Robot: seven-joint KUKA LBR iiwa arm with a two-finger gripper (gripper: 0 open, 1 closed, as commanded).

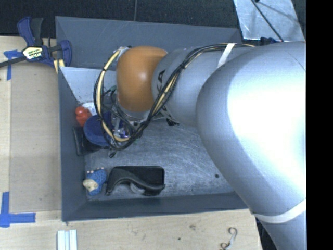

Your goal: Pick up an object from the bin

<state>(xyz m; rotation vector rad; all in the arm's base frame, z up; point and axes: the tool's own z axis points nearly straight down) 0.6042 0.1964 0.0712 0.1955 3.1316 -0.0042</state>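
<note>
My gripper is low in the left part of the bin, under the arm's wrist and wrapped in cables. Right beside it on the left lies a blue round thing, partly hidden by the cables. A small red round thing sits just above the blue one, against the left wall. A flat black piece lies under the blue thing's left side.
Along the bin's front wall lies a black curved tool with a handle. A small blue and beige toy sits to its left. The arm covers the right half of the bin.
</note>
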